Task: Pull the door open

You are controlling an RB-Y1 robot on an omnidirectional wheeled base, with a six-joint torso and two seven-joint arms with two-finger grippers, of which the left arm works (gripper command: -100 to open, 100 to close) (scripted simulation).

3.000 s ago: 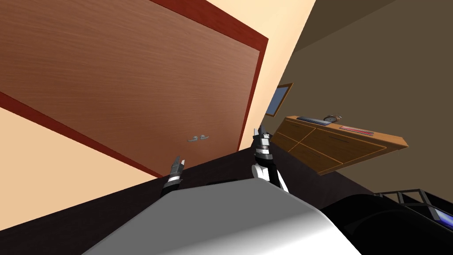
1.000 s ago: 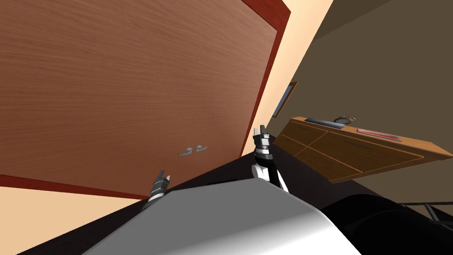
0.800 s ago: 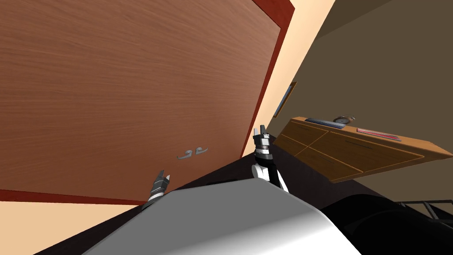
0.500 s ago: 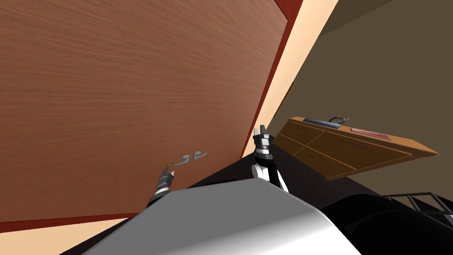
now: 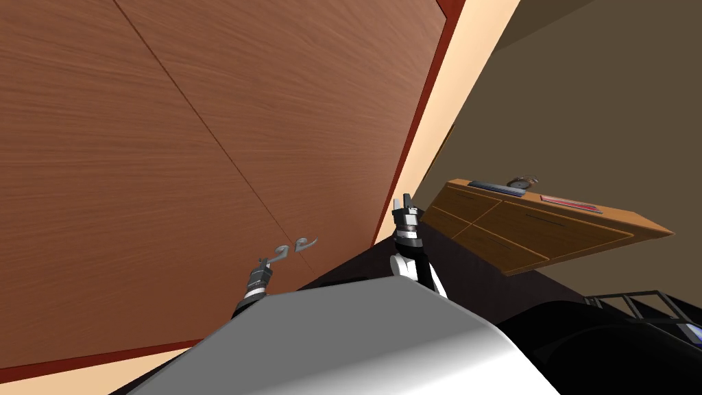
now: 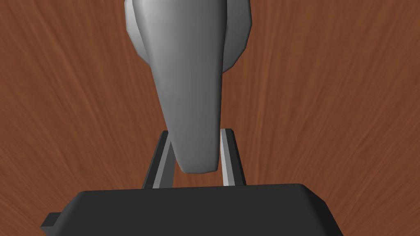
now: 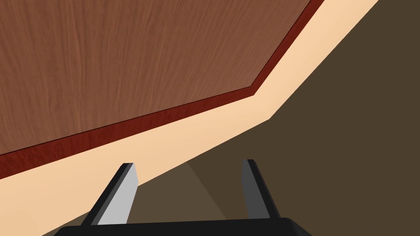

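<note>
Lower middle of the head view: the left gripper [image 5: 264,261] is clenching 1 grey handle [image 5: 281,251] for pulling the brown door [image 5: 137,171]; the right gripper [image 5: 406,201] is hanging released.

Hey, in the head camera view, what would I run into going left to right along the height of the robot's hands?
Left hand, closed on one door handle → second door handle → right hand → wooden dresser.
</note>
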